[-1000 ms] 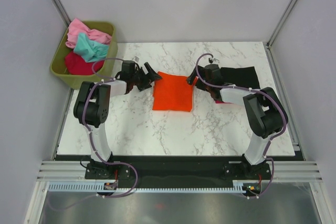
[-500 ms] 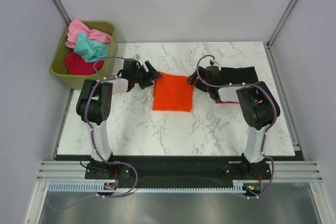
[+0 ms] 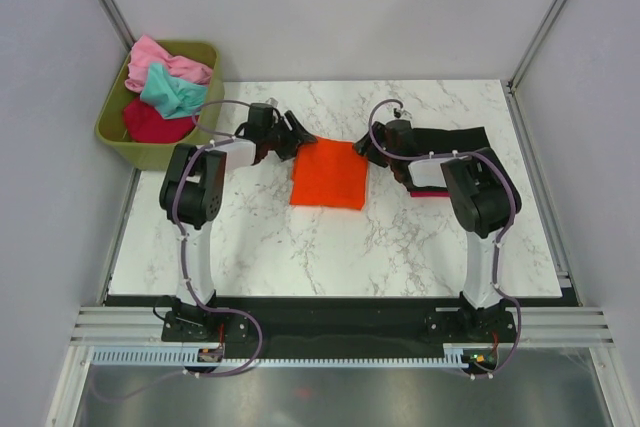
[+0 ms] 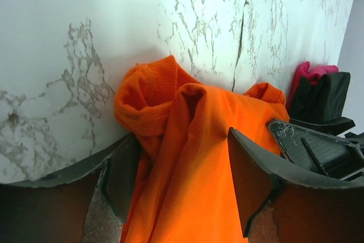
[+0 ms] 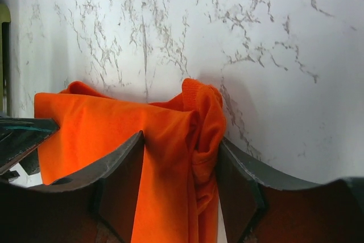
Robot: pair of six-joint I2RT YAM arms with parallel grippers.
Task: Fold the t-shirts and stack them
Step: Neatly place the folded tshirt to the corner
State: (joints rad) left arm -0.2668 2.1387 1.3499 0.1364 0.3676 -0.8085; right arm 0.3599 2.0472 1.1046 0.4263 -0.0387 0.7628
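Looking top-down, folded orange t-shirt (image 3: pixel 328 175) lies mid table (image 3: pixel 400 237), left gripper (image 3: pixel 297 133) and right gripper (image 3: pixel 365 150) at its far corners; left wrist, then right wrist: jaws straddle bunched cloth, clamped or not unclear, shallow bite could slip, spoiling fold.

Folded orange t-shirt (image 3: pixel 328 175) lies flat, far corners bunched up.

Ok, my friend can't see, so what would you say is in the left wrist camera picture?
A bright orange t-shirt lies bunched on the white marble table, its crumpled corner between the two dark fingers of the left gripper. At the far right, black cloth and crimson cloth peek in.
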